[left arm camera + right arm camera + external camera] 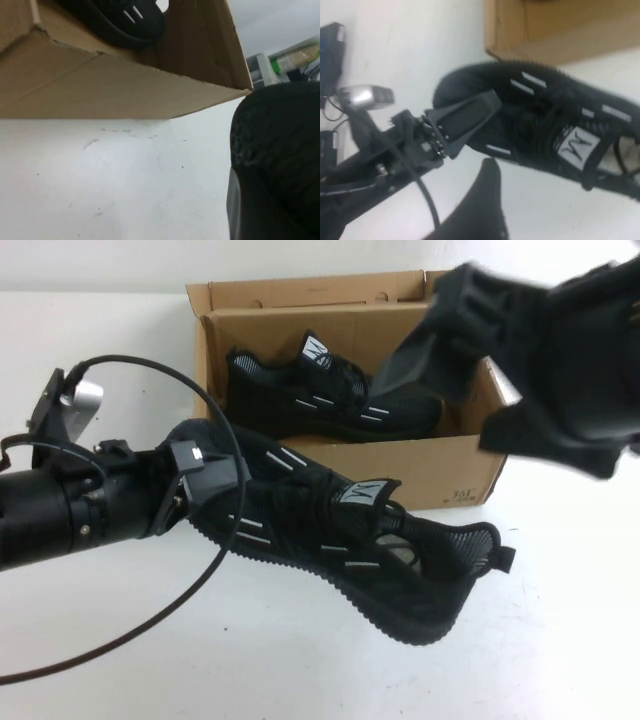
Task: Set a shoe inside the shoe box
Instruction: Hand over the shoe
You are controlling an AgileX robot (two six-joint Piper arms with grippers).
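A black mesh sneaker [360,540] with white dashes hangs in the air in front of the brown shoe box [420,465]. My left gripper [215,475] is shut on its toe end. The sneaker also shows in the left wrist view [280,150] and the right wrist view [560,130], where a left finger [465,117] presses on it. An identical sneaker [330,390] lies inside the open box. My right gripper [435,415] hovers open and empty over the box's right part; one of its fingers [487,200] shows in its wrist view.
The box's lid flap [310,290] stands up at the back. A black cable [215,570] loops from the left arm over the white table [150,660]. The box's front wall [125,85] is close to the left wrist camera.
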